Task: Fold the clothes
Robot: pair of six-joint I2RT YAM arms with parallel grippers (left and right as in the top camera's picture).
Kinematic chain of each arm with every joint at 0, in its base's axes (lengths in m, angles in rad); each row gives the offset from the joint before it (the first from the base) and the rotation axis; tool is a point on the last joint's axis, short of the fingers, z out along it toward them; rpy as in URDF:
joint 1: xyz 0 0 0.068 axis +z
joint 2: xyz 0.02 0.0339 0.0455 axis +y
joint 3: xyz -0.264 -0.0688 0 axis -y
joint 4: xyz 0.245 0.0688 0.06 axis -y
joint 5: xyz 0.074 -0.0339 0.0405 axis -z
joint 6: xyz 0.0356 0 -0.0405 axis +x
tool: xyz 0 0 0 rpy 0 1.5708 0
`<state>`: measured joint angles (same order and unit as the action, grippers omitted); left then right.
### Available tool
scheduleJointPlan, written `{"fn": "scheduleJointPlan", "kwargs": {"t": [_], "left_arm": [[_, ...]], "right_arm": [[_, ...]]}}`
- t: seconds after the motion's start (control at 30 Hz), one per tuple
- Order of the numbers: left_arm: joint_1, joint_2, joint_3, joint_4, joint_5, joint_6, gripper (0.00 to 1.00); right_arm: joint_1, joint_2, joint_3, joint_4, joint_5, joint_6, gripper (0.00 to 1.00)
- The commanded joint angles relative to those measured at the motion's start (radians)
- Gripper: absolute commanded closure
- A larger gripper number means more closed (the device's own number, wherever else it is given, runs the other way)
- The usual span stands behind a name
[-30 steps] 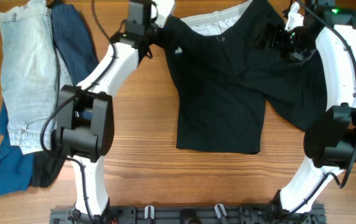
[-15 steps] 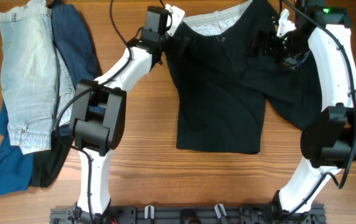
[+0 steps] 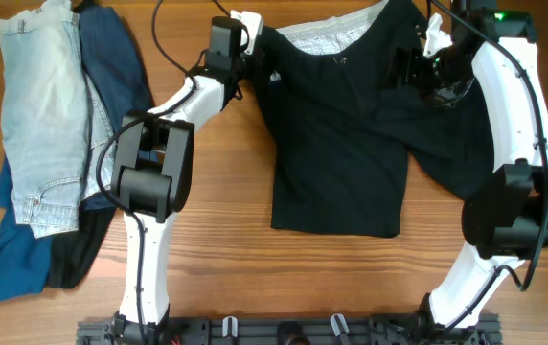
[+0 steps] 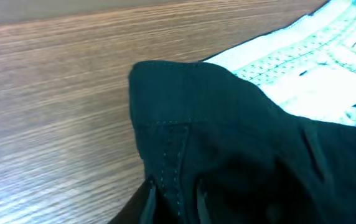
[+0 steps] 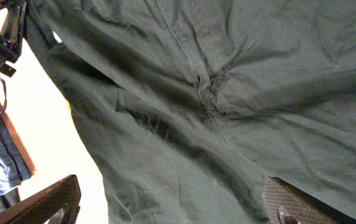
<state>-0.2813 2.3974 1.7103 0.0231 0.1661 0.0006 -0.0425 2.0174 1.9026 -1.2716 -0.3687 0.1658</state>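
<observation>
At shorts' (image 3: 351, 144) waistband corner: L fingers (image 3: 258, 50)

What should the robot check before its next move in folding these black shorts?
1. The left pincer sits at the waistband corner of the black shorts: ok.
2. The left pincer is shut on that corner: cannot tell; its tips are too dark to make out.
3. The right pincer is over the shorts: ok.
4. The right pincer grips cloth: not ok; it is open.
5. The shorts lie smooth: not ok; creased below the right pincer.
6. The pale jeans and blue garment lie apart from the shorts: ok.
</observation>
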Motion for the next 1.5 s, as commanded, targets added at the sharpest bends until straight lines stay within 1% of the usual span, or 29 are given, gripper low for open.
{"fn": "scheduleJointPlan", "kwargs": {"t": [0.0, 0.03, 0.13, 0.23, 0.27, 0.3, 0.43, 0.5, 0.6, 0.73, 0.83, 0.97, 1.0, 1.03, 1.13, 1.23, 1.3, 1.37, 1.4, 1.43, 1.47], "left_arm": [[-0.002, -0.005, 0.012, -0.007, 0.114, -0.131, 0.96], [0.001, -0.011, 0.012, -0.027, 0.114, -0.165, 0.96], [0.025, -0.048, 0.012, -0.098, 0.096, -0.219, 0.96], [0.085, -0.138, 0.012, -0.232, 0.051, -0.227, 0.96], [0.11, -0.18, 0.012, -0.293, 0.019, -0.226, 0.96], [0.126, -0.207, 0.012, -0.333, -0.006, -0.226, 0.96], [0.197, -0.304, 0.012, -0.523, -0.095, -0.226, 0.96], [0.234, -0.335, 0.012, -0.618, -0.098, -0.241, 0.96], [0.276, -0.35, 0.012, -0.713, -0.095, -0.302, 0.96], [0.29, -0.35, 0.012, -0.713, -0.101, -0.3, 0.96], [0.294, -0.35, 0.012, -0.685, -0.132, -0.3, 0.96], [0.315, -0.35, 0.012, -0.669, -0.142, -0.3, 0.96], [0.324, -0.35, 0.012, -0.665, -0.142, -0.3, 0.96], [0.329, -0.35, 0.012, -0.663, -0.141, -0.301, 0.96], [0.334, -0.35, 0.012, -0.668, -0.137, -0.3, 0.96], [0.33, -0.35, 0.012, -0.695, -0.089, -0.301, 0.96], [0.327, -0.35, 0.012, -0.722, -0.053, -0.301, 0.96], [0.324, -0.35, 0.012, -0.764, -0.043, -0.3, 0.96], [0.325, -0.35, 0.012, -0.789, -0.043, -0.3, 0.96], [0.325, -0.35, 0.012, -0.805, -0.043, -0.3, 0.96], [0.325, -0.35, 0.012, -0.824, -0.043, -0.301, 0.96]], "right_arm": [[0.007, -0.015, 0.014, -0.003, 0.003, -0.009, 0.07], [0.007, -0.015, 0.014, -0.005, 0.002, -0.009, 0.07], [0.014, -0.015, 0.014, -0.015, 0.002, -0.009, 0.09], [0.063, -0.015, 0.014, -0.014, 0.003, -0.007, 0.1], [0.086, -0.015, 0.014, -0.013, 0.003, -0.001, 0.16], [0.107, -0.015, 0.014, -0.012, 0.004, 0.016, 0.18], [0.217, -0.015, 0.014, -0.017, 0.089, 0.119, 0.2], [0.278, -0.015, 0.014, -0.033, 0.158, 0.187, 0.2], [0.376, -0.015, 0.001, -0.083, 0.217, 0.262, 0.2], [0.473, -0.015, -0.082, -0.125, 0.221, 0.31, 0.2], [0.518, -0.02, -0.211, -0.093, 0.22, 0.345, 0.2], [0.546, -0.045, -0.408, 0.008, 0.203, 0.388, 0.2], [0.549, -0.063, -0.481, 0.061, 0.185, 0.4, 0.2], [0.549, -0.074, -0.514, 0.09, 0.185, 0.416, 0.2], [0.534, -0.092, -0.569, 0.185, 0.185, 0.425, 0.21], [0.515, -0.092, -0.576, 0.227, 0.204, 0.424, 0.26], [0.496, -0.092, -0.576, 0.263, 0.22, 0.417, 0.33], [0.46, -0.092, -0.576, 0.299, 0.224, 0.409, 0.54], [0.423, -0.092, -0.576, 0.315, 0.224, 0.399, 0.75], [0.401, -0.092, -0.576, 0.324, 0.224, 0.383, 0.87], [0.375, -0.092, -0.576, 0.334, 0.224, 0.37, 0.96]]}}
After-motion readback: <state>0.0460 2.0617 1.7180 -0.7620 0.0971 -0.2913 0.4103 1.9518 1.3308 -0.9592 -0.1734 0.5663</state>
